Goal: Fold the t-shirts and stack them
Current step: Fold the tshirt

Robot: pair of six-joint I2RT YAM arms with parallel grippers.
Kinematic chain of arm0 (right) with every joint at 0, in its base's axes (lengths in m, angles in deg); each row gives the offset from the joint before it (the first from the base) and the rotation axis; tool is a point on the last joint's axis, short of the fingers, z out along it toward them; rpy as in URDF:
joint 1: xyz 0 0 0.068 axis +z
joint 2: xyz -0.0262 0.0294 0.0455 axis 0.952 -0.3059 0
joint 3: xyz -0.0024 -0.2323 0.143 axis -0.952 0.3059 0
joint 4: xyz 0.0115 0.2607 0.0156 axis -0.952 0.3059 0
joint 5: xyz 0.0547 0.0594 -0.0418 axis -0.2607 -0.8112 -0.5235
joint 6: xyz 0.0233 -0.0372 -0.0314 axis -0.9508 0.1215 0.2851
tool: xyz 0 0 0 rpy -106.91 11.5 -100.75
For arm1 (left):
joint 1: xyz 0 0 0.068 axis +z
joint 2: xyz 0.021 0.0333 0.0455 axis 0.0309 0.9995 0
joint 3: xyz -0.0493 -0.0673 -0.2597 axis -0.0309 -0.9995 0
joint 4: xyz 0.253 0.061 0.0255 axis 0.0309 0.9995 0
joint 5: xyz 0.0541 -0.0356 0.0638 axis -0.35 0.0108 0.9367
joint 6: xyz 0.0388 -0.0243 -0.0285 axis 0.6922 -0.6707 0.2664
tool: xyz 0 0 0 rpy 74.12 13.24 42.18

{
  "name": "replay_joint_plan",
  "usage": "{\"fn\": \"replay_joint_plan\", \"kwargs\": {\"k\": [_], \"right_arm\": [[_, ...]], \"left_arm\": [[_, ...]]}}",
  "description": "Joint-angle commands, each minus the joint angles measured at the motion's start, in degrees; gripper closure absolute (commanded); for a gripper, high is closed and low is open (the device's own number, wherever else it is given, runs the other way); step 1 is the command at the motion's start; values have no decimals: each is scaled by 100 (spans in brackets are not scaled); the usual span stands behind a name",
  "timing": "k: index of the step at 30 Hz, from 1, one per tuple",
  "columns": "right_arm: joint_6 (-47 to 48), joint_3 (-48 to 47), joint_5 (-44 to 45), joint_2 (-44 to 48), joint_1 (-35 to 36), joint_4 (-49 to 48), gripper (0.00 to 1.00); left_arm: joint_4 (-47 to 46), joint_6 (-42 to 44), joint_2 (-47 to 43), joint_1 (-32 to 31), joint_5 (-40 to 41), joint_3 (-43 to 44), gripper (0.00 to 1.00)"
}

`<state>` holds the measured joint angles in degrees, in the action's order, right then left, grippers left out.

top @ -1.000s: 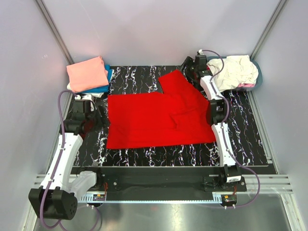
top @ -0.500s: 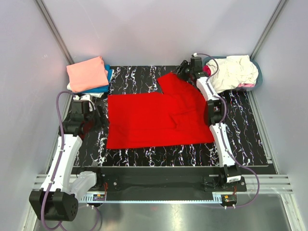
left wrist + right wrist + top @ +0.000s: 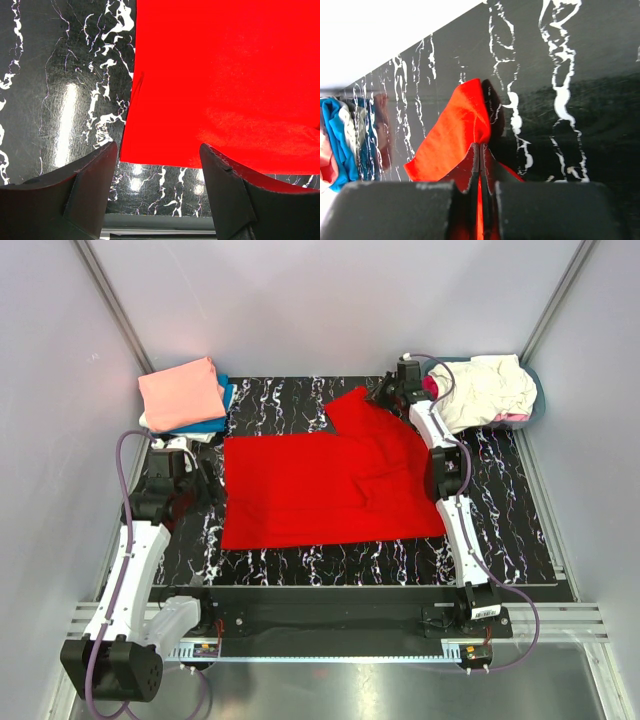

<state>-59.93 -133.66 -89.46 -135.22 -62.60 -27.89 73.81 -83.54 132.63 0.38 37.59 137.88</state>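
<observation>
The bright red t-shirt [image 3: 330, 485] lies spread flat on the black marbled mat [image 3: 500, 520], one sleeve reaching toward the far right. My right gripper [image 3: 387, 394] is at that sleeve's far tip. In the right wrist view the right gripper [image 3: 481, 148] is shut on a pinched fold of the red sleeve [image 3: 455, 130], which bunches up above the fingertips. My left gripper [image 3: 207, 486] hovers at the shirt's left edge. In the left wrist view the left gripper [image 3: 157, 147] is open, with the red hem corner [image 3: 150, 150] between its fingers and nothing gripped.
A folded stack sits at the back left, a salmon-pink shirt [image 3: 182, 390] on top of a blue one [image 3: 208, 424]. At the back right a grey-blue basket [image 3: 537, 400] holds cream and white shirts [image 3: 490, 388]. Grey walls enclose the mat on three sides.
My right gripper has moved left to the red sleeve's far tip and shut on it, pinching the cloth up. The left arm has stayed where it was, still open.
</observation>
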Motion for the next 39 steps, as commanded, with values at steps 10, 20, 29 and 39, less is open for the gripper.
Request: {"fn": "replay_joint_plan", "kwargs": {"k": [10,20,29,39], "right_arm": [[455,891,-130,1225,-44,-397,100],[1123,1988,-481,2586,87,-107,100],[1554,4783,-306,4827,439,-511,100],[1852,7473,230,7421,562,-599,100]], "left_arm": [[-219,80,-142,68,-3,6,29],[-201,63,-221,77,138,15,31],[-193,54,-186,86,173,15,34],[-323,-60,1041,130,192,488,33]]}}
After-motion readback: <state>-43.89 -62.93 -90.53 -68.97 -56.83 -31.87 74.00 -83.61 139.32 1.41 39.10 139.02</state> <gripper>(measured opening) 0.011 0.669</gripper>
